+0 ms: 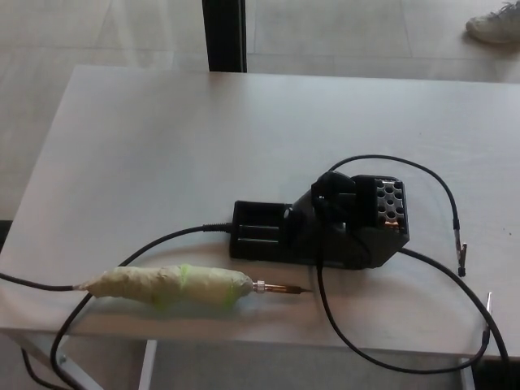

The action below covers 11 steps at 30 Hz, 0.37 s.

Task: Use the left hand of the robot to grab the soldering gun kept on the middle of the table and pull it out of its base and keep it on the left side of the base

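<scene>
The soldering gun (175, 286) lies flat on the table near its front edge, left of and in front of the black base (325, 223). Its handle is wrapped in pale yellow-green tape and its metal tip points right. A black cord runs from its rear end off the table's left edge. The base stands at the middle right of the table, with nothing in its holder. Neither of my hands shows in the head view.
Black cables (439, 183) loop around the base and end in small clips near the table's right edge. A dark post (224, 34) stands behind the grey table (162, 138). A person's shoe (493, 26) shows on the floor at the top right.
</scene>
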Tool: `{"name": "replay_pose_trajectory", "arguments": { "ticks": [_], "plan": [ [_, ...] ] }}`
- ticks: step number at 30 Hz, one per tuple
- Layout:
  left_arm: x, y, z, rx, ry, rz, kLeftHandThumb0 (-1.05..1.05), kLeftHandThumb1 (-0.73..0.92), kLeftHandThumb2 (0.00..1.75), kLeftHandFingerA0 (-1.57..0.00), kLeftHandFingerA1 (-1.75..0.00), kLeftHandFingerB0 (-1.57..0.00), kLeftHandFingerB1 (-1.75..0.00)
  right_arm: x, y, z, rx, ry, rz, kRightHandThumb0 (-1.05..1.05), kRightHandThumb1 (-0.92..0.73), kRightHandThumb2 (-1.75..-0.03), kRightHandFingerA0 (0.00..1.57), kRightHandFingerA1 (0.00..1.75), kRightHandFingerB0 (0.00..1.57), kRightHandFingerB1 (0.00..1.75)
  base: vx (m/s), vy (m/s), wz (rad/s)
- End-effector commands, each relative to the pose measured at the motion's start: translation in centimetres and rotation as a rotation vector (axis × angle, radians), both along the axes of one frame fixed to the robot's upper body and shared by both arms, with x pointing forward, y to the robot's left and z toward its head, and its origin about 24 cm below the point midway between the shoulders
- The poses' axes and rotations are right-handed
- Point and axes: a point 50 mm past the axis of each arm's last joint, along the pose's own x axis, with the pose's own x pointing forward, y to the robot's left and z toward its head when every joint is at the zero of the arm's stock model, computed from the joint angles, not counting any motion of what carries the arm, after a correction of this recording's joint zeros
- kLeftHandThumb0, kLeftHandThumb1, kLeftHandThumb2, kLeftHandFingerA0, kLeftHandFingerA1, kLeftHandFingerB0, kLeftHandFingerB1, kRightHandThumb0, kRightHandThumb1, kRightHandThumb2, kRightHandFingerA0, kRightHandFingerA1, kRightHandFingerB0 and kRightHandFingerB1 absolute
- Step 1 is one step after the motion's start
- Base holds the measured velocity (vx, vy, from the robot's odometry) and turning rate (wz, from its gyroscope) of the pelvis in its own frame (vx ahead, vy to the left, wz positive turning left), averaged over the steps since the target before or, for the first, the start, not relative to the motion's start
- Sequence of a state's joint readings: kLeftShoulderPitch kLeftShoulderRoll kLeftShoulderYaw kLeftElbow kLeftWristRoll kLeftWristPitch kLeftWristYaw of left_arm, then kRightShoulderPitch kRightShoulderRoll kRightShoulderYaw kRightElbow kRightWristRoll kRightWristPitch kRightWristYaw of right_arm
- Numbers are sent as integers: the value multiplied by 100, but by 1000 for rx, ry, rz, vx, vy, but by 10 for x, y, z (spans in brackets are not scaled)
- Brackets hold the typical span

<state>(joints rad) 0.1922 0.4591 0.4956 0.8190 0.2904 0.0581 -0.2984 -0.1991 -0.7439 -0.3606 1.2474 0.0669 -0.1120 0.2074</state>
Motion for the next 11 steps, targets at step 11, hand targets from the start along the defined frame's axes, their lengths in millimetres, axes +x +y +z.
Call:
{"name": "replay_pose_trajectory", "arguments": {
  "ticks": [11],
  "plan": [
    [-14, 14, -2, -142, -22, 189, -60, 64, 59, -88, -66, -79, -60, -11, 5, -14, 16, 20, -18, -105, -37, -119, 129, 102, 29, 109, 0, 0, 0]
  ]
}}
